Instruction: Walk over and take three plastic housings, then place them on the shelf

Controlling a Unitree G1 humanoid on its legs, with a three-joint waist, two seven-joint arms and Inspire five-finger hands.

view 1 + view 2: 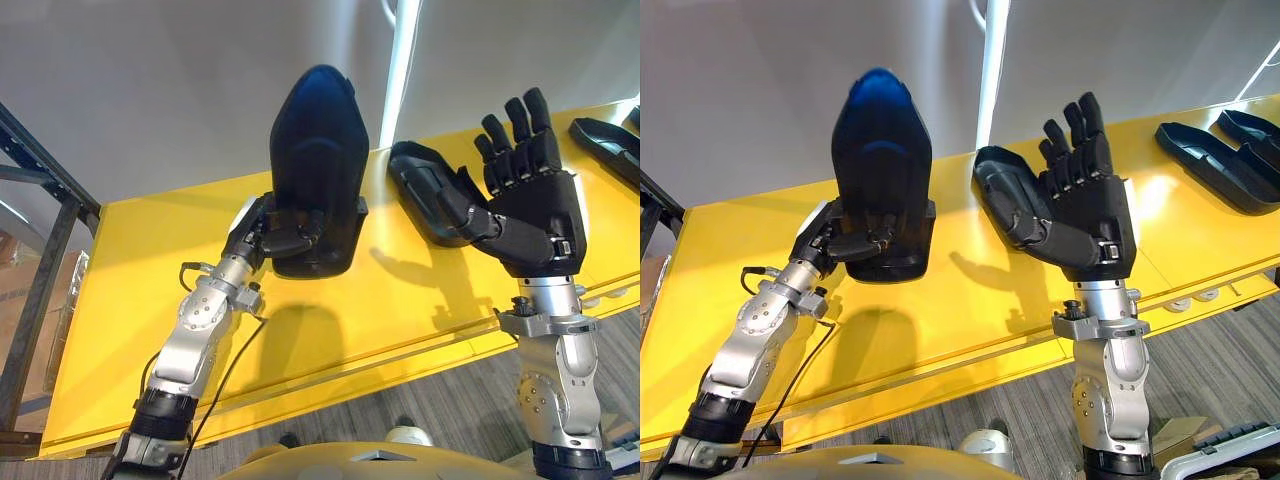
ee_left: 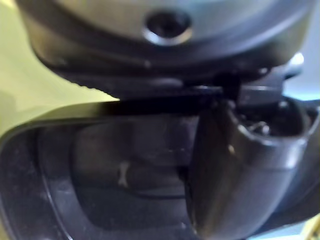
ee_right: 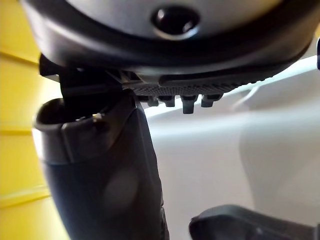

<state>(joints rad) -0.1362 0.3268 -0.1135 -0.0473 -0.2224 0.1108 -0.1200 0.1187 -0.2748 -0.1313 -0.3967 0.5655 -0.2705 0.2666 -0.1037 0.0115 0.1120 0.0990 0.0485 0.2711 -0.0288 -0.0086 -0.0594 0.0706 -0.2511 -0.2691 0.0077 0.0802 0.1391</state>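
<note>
Nearest to us runs a strip of grey ribbed carpet floor point(image 1: 450, 400), and above it the front lip of the glossy yellow table point(image 1: 150, 300), smooth enough to carry soft reflections.

Over the table's near left part, our left hand point(image 1: 280, 238) is raised with its fingers point(image 1: 300, 236) curled round the squared lower end of a black plastic housing point(image 1: 320, 150). This is a long matte shell that stands upright, lifted off the table, and tapers to a rounded tip. In the left wrist view the thumb lies across its hollow, ribbed side.

To the right, our right hand point(image 1: 535, 215) is held up with the palm spread and the fingers straight and released, holding nothing.

Just behind that hand, a second black housing point(image 1: 1005, 190) lies on the table with its hollow side up, a raised rim around a shallow moulded tray.

Farther right, two more black housings point(image 1: 1210, 165) lie side by side at the table's far right end, both open side up.

Beyond the table rises a plain grey wall point(image 1: 150, 80) crossed by a pale upright strip point(image 1: 403, 70). A dark metal frame point(image 1: 40, 170) stands at the far left.
</note>
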